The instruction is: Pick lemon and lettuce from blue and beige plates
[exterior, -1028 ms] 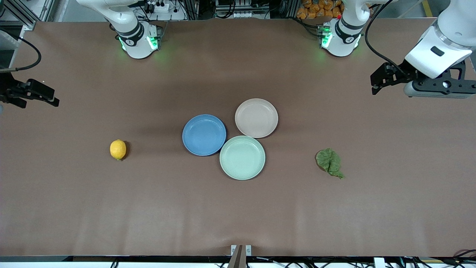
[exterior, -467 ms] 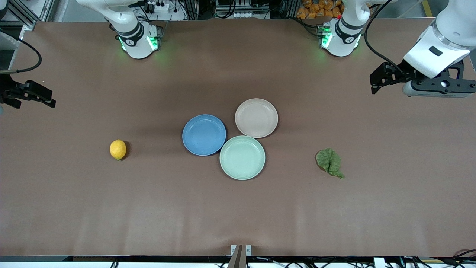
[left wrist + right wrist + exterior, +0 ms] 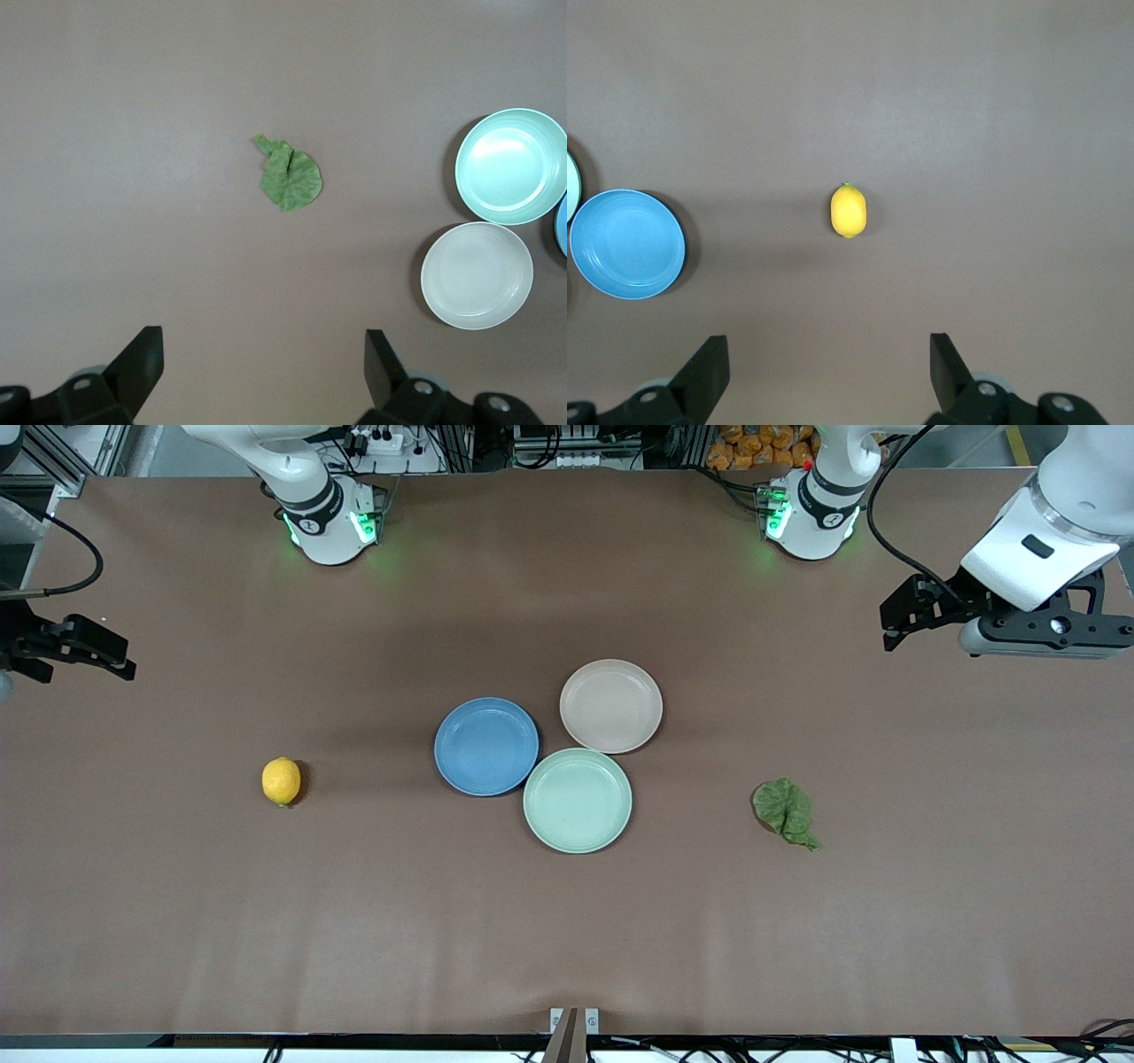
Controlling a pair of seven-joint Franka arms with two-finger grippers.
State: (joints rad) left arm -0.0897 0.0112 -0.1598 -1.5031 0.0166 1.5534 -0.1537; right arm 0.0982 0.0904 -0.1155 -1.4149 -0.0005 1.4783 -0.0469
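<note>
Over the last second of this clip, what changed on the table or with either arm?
Very little. The left end effector held still; the right end effector bobbed a touch. Both hang open, holding nothing. The lemon, lettuce, blue plate, beige plate and mint plate stayed put.

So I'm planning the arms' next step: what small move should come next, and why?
Probably none. The lemon and lettuce lie on the bare table, the blue plate and beige plate hold nothing, and the left hand and right hand hang open, high at the table's ends.
</note>
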